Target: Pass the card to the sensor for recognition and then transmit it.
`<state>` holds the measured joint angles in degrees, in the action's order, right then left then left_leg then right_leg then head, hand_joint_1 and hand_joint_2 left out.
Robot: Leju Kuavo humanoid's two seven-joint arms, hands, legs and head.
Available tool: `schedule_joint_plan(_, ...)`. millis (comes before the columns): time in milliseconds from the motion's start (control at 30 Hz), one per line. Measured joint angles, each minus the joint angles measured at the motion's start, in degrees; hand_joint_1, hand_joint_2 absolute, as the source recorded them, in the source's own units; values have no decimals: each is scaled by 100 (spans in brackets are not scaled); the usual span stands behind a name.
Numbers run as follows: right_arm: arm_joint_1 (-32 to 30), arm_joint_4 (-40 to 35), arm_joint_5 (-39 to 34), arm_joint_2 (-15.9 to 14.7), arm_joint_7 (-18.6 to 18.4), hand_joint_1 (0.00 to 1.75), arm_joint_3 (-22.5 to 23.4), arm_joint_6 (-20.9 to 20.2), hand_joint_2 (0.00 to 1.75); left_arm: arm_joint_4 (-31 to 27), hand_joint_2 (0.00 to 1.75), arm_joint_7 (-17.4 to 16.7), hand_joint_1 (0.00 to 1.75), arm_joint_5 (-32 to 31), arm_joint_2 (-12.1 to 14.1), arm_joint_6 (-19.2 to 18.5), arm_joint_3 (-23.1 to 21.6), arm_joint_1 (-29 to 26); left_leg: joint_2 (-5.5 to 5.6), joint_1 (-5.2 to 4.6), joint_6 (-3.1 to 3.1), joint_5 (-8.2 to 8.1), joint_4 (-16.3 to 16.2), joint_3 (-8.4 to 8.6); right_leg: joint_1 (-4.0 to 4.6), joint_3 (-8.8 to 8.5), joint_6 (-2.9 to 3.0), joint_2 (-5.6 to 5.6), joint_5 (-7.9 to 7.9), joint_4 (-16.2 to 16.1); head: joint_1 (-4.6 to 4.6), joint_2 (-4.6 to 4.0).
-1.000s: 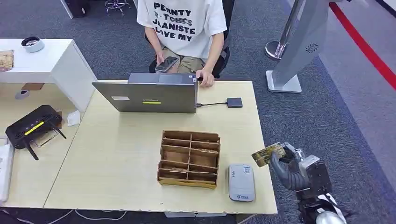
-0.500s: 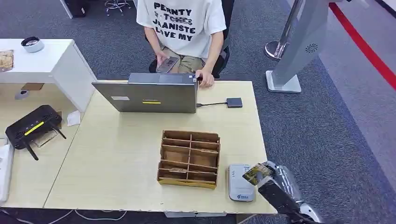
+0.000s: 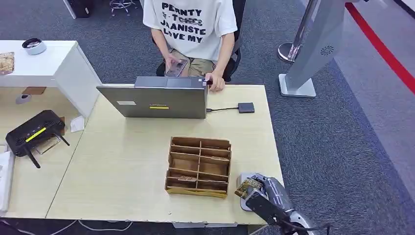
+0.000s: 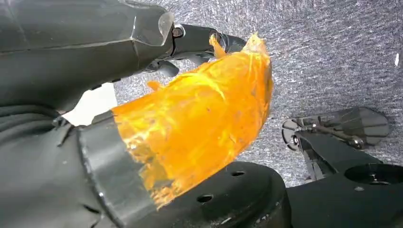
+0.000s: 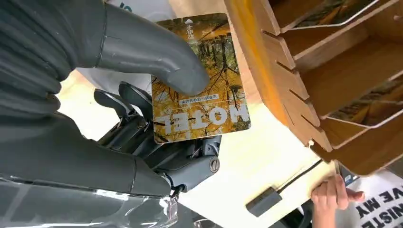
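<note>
Right hand (image 3: 266,198), fingers pinching hotel card (image 5: 199,78) flat over grey sensor (image 3: 243,180) on desk (image 3: 122,166) for reading; left hand open and empty.

Grey carpet (image 3: 318,132) is covering the floor, with a red stripe (image 3: 379,46) running along its right side. A pale wooden table (image 3: 122,166) is standing in the middle, a white cabinet (image 3: 58,66) is sitting at its left, and a grey stand (image 3: 313,54) is rising nearby.

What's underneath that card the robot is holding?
The grey sensor box on the table lies under the card and robot hand. They cover most of it, so contact can't be judged.
</note>
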<state>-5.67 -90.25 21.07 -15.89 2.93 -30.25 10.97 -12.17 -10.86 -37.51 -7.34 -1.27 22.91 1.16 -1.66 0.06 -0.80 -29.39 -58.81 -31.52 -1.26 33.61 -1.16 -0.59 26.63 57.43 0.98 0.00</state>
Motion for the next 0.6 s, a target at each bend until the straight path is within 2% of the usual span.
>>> schedule_joint_plan(600,75,171,184,0,-96,175,-26,44,175,0,0,15,0,-20,0,-28,44,-2,0,0,0,0,0,0,1,0,0,0,0,0,0,0)
